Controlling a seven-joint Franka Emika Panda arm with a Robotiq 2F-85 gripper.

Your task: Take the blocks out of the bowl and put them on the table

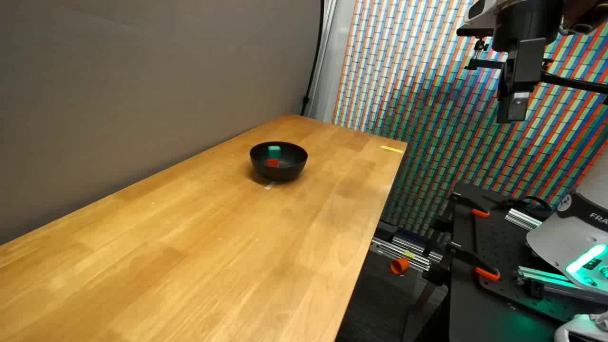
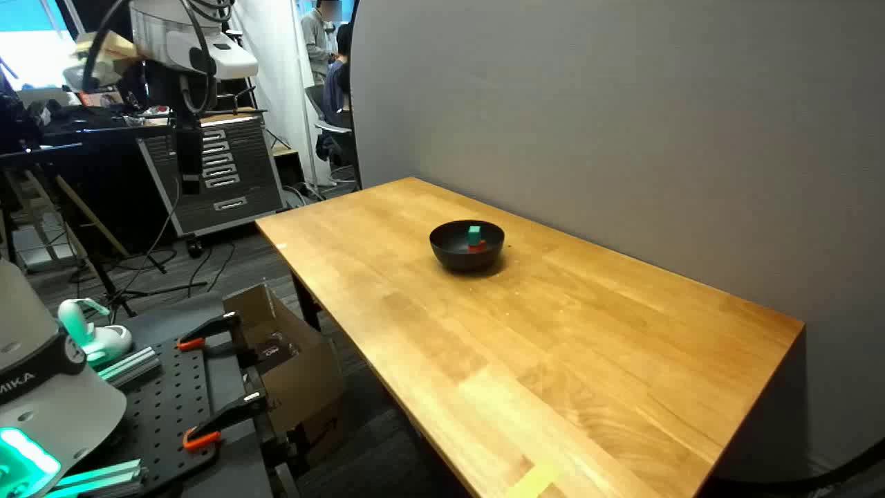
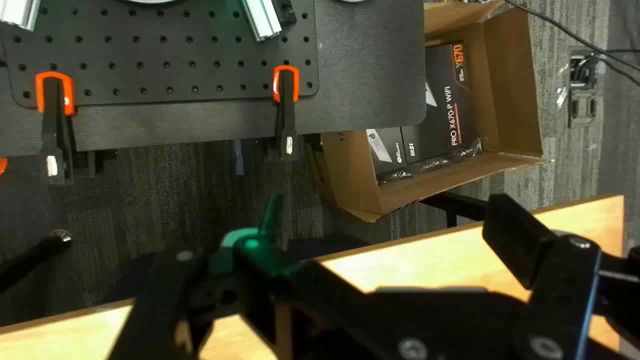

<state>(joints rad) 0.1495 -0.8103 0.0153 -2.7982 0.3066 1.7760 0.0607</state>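
Note:
The small black bowl (image 1: 292,173) stands upright on the light-wood table (image 1: 204,247), and it also shows in an exterior view (image 2: 453,259). Inside it lie a green block (image 1: 274,152) and a red block (image 1: 272,163). The blocks also show green (image 2: 474,234) and red (image 2: 478,246) close together; I cannot tell if the green one rests on the red. My gripper (image 1: 515,111) hangs high beyond the table's long edge, far from the bowl. In the wrist view my gripper (image 3: 392,225) has its fingers wide apart with nothing between them. Bowl and blocks are out of the wrist view.
A grey backdrop (image 1: 142,85) runs along the table's far side. A dark mounting stand with orange-tipped clamps (image 3: 286,82) holds the robot base (image 2: 55,387). A cardboard box (image 3: 510,90) stands on the floor between stand and table. Yellow tape (image 1: 392,149) marks a table end.

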